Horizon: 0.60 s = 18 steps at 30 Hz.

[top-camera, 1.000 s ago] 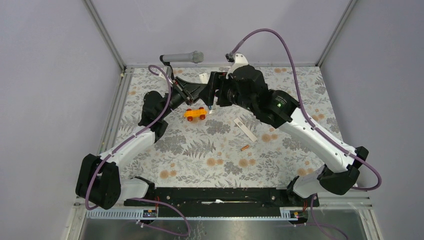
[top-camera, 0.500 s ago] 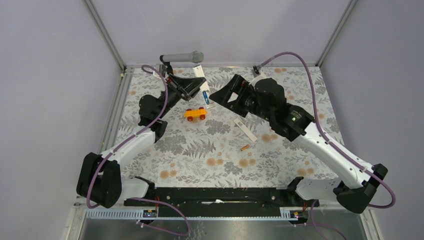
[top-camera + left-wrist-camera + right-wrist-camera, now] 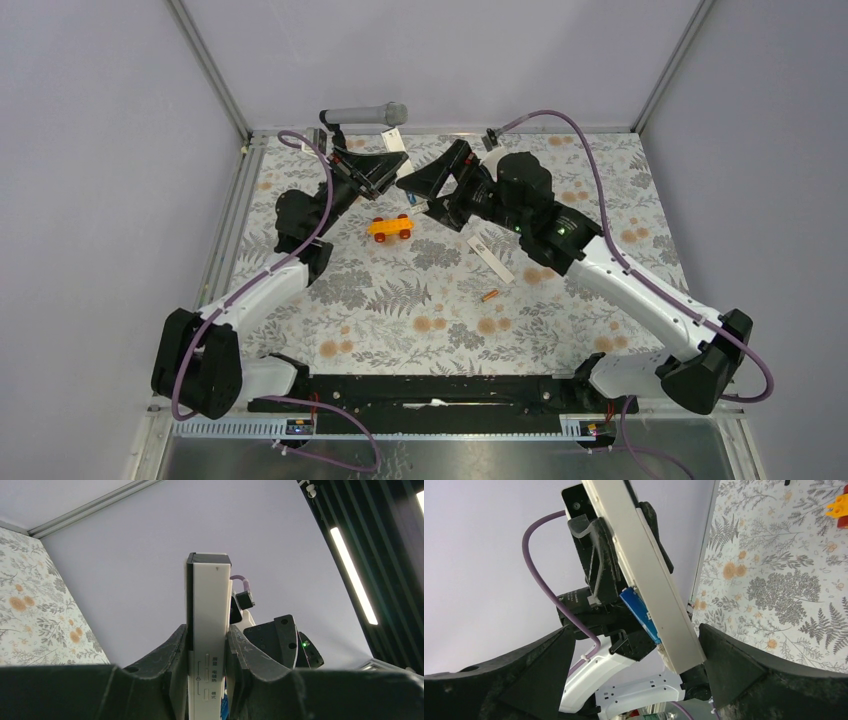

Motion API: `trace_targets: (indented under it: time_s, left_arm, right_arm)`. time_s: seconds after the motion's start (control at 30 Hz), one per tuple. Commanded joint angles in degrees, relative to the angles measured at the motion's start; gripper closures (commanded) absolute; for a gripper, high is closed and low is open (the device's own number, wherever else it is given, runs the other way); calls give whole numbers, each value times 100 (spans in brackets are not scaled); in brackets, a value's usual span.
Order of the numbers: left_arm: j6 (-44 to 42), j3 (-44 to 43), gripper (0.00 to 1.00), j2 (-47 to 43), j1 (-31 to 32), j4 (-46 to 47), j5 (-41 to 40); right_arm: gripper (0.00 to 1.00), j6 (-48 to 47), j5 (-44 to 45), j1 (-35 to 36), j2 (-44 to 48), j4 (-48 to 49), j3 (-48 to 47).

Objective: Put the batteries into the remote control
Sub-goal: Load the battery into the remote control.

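Observation:
My left gripper (image 3: 380, 172) is shut on the white remote control (image 3: 394, 141) and holds it in the air above the back of the table. In the left wrist view the remote (image 3: 209, 605) stands upright between the fingers (image 3: 165, 655). The blue battery (image 3: 639, 614) sits in the remote's (image 3: 644, 575) open compartment. My right gripper (image 3: 425, 190) is open, and its jaws flank the remote's lower end without touching it (image 3: 634, 645). The orange battery (image 3: 489, 296) lies on the table. The flat white back cover (image 3: 490, 258) lies to the right of centre.
An orange toy car (image 3: 390, 228) with red wheels stands just below the grippers. A grey microphone (image 3: 365, 115) lies along the back edge. The table has a floral cloth (image 3: 400, 310), with metal rails on the left and back edges.
My right gripper pulled back to the right from the remote, then moved left again until its jaws flank the remote's end. The left gripper keeps hold of the remote, slightly raised.

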<state>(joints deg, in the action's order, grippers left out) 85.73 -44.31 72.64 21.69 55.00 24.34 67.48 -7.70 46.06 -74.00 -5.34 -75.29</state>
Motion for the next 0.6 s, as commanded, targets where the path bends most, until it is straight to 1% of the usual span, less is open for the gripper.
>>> trace_targets:
  time_s: [0.0, 0.13, 0.17, 0.33, 0.43, 0.47, 0.57]
  left_arm:
    - [-398, -152, 100, -247, 10, 31, 21]
    - [-487, -144, 100, -307, 19, -47, -7]
    - [-495, -139, 100, -309, 26, -49, -8]
    - [-554, -132, 100, -320, 45, 56, 3]
    - [-549, -93, 100, -335, 45, 161, -5]
    - [-549, -85, 100, -338, 41, 172, -10]
    - [-541, -73, 100, -338, 46, 227, -23]
  right_arm:
    - [0, 450, -264, -75, -177, 436, -74]
    - [0, 604, -316, -110, -289, 473, -35]
    - [0, 634, -332, -121, -307, 664, -26]
    - [1, 807, -385, -219, -315, 850, 67]
    - [7, 1052, -385, -311, -231, 1055, 293]
    - [10, 1093, -388, -331, -200, 1117, 359]
    - [17, 1098, -513, -391, -224, 1098, 368]
